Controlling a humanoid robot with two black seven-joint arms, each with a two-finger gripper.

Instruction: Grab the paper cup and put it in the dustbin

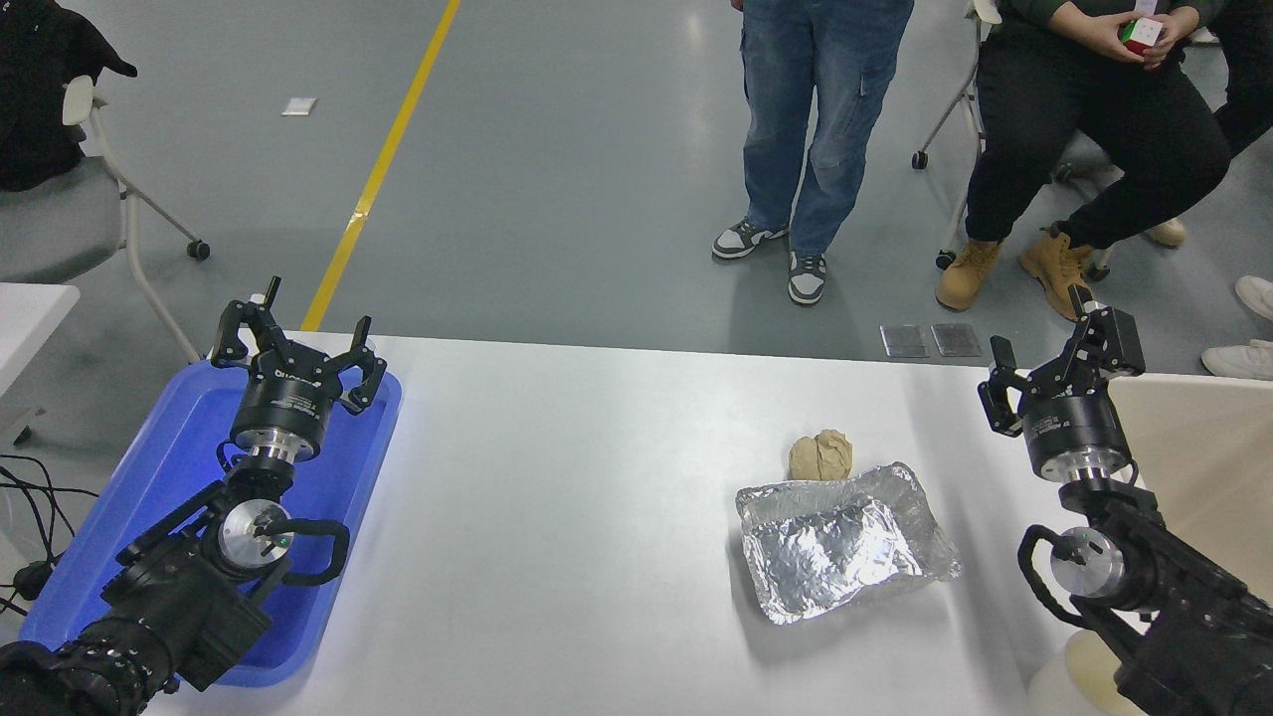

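The right gripper point(1056, 360) hangs with its fingers spread wide and nothing between them, at the left rim of the dustbin point(1208, 467), which stands against the right edge of the table point(577, 517); the paper cup can be seen partly behind the right arm. Left of the dustbin lie a crinkled foil tray point(843, 542) and, touching its far edge, a crumpled paper ball point(820, 455), with bare tabletop beyond them. Farthest from the dustbin, the left gripper point(294, 345) is parked open and empty over a blue tray point(119, 517).
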